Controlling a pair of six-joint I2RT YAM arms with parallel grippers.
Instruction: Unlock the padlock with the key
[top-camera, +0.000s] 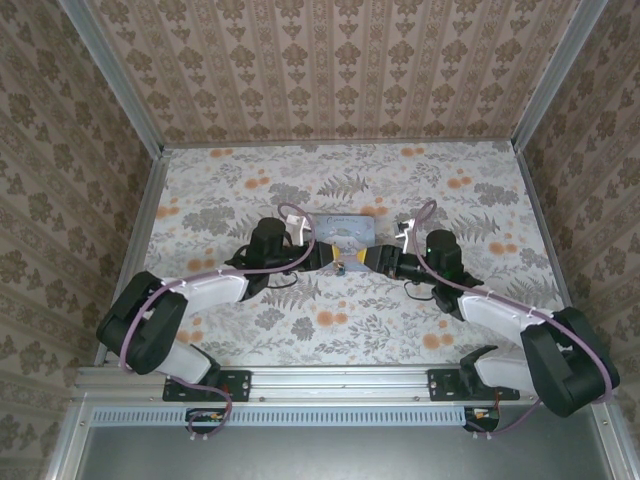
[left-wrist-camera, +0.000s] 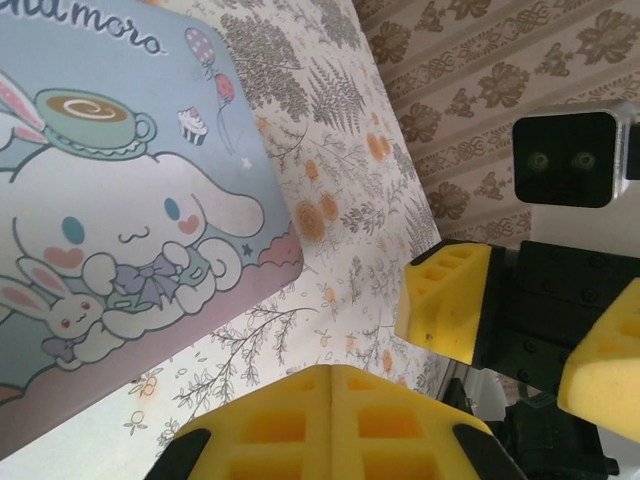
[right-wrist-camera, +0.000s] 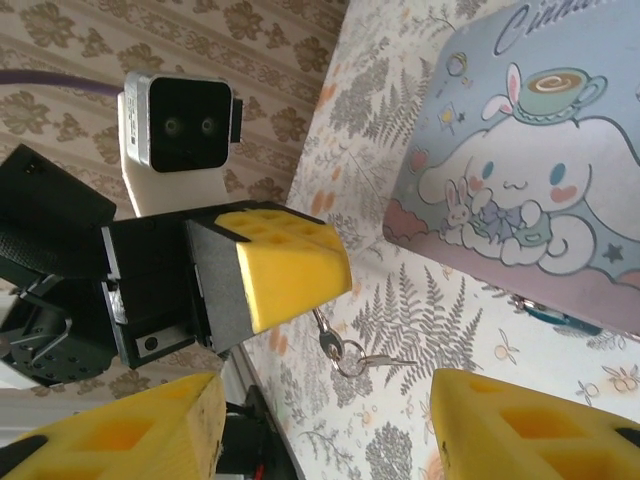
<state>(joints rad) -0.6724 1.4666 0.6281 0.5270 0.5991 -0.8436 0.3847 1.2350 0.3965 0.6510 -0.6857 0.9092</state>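
My left gripper (right-wrist-camera: 325, 285) is shut on the key (right-wrist-camera: 332, 340). The thin metal blade runs up between the yellow pads, and a ring with a second key dangles below, above the floral tabletop. In the left wrist view the same gripper (left-wrist-camera: 332, 380) shows its pads pressed together. My right gripper (right-wrist-camera: 325, 440) faces it, open, its fingers (right-wrist-camera: 520, 430) either side of the hanging key without touching it. From above, both grippers (top-camera: 335, 257) (top-camera: 365, 258) face each other over the front part of the tin. A dark teal sliver with a metal bit (right-wrist-camera: 548, 314), apparently the padlock, peeks out at the tin's edge, mostly hidden.
The pale blue-and-pink cartoon tin (top-camera: 340, 230) (left-wrist-camera: 110, 200) (right-wrist-camera: 520, 180) lies flat at the table's middle, partly beneath both grippers. Patterned walls (top-camera: 330, 60) close the table on three sides. Open tabletop (top-camera: 330, 320) lies in front of the grippers.
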